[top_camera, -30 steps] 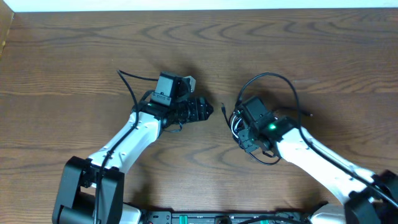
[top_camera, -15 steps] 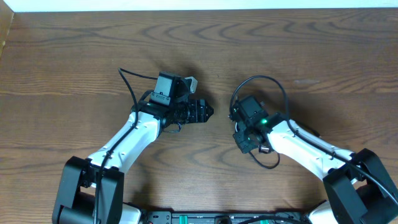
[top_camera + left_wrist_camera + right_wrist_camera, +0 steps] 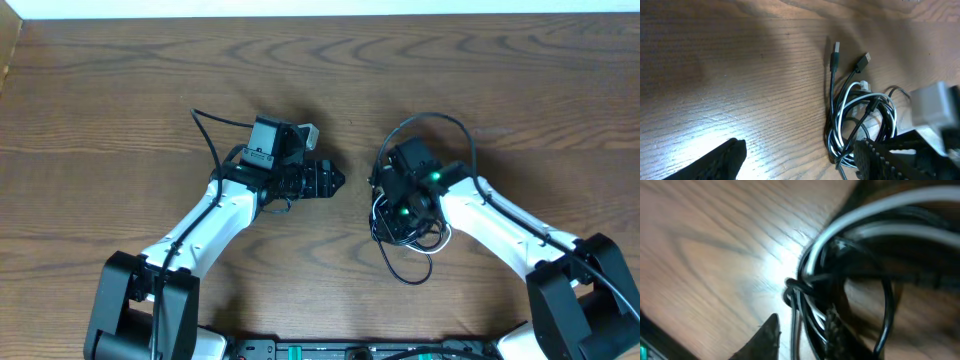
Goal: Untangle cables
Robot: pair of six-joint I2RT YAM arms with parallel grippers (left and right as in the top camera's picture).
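Cables: the cables [image 3: 405, 228] lie in one knotted heap right of centre in the overhead view. They are black loops with a white cord [image 3: 856, 100] threaded through them, and nothing is separated yet.
Loose ends: two plugs [image 3: 836, 48] stick out of the heap's upper side in the left wrist view. They lie flat on the wood, side by side but apart, and look like the easiest ends to draw out.
Right gripper: the right gripper [image 3: 398, 210] is down on top of the heap with its fingers in among the loops. I'd guess it is there either to pin the bundle or to pick out a strand.
Right gripper's hold: its own camera is too close and too blurred. Cords run across the gap by the fingers [image 3: 767, 339], but I cannot tell whether the jaws are pinching one or just standing around them.
Left gripper: the left gripper [image 3: 336, 181] sits left of the heap at the centre of the overhead view and points toward it. Its fingers are spread wide and hold nothing.
Why it waits there: it is near the plugs without touching them, which looks like a ready position to take an end while the other arm steadies the heap.
Surface: the table [image 3: 150, 90] is dark brown wood grain. It is flat and bare apart from the arms and cords, with a bright glare patch in both wrist views.
Room: a pale strip [image 3: 300, 8] runs along the top edge of the overhead view, and nothing beyond it shows.
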